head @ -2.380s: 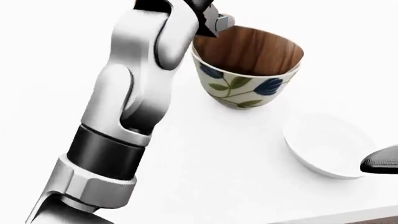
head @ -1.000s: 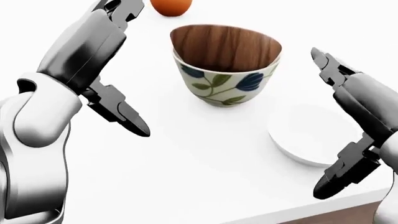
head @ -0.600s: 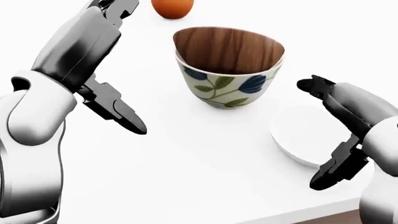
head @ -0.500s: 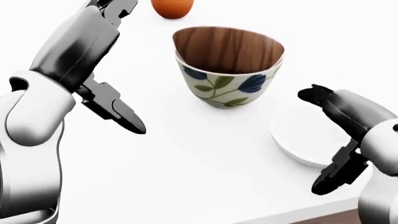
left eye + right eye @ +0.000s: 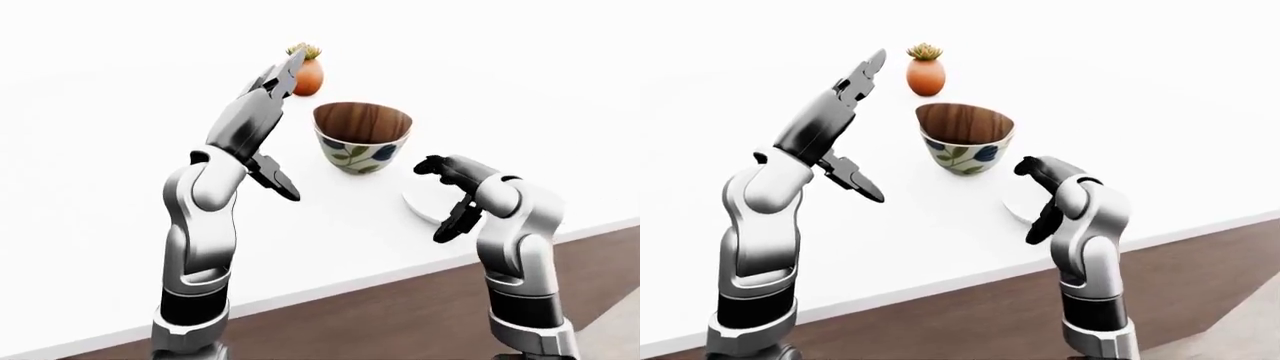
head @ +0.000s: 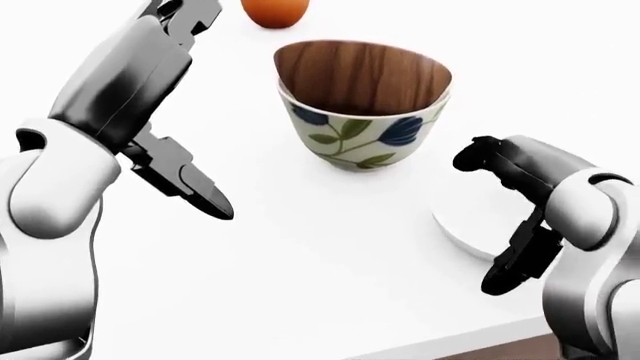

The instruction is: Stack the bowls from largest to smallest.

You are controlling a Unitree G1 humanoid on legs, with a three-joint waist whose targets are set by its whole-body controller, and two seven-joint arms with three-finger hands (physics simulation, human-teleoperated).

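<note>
Fingers [image 6: 205, 199] of the left hand [image 6: 150, 90] were spread, empty, raised left of the patterned bowl [image 6: 362, 112] in the head view. The right hand [image 6: 520, 202], fingers open, hovered over the white bowl [image 6: 455, 225], hiding most of it. Reaching looked to be the step; closing on its rim should follow. Left-eye view: both bowls sat on the bench [image 5: 120, 210]. Right-eye view: a potted plant [image 5: 925, 71] stood beyond them; a third bowl sat inside the patterned one.

Bare simulated tabletop scene, blank white surroundings: white table [image 5: 940, 247] sitting over brown wood floor [image 5: 1200, 262], small potted plant [image 5: 925, 71] standing at 12 o'clock.
</note>
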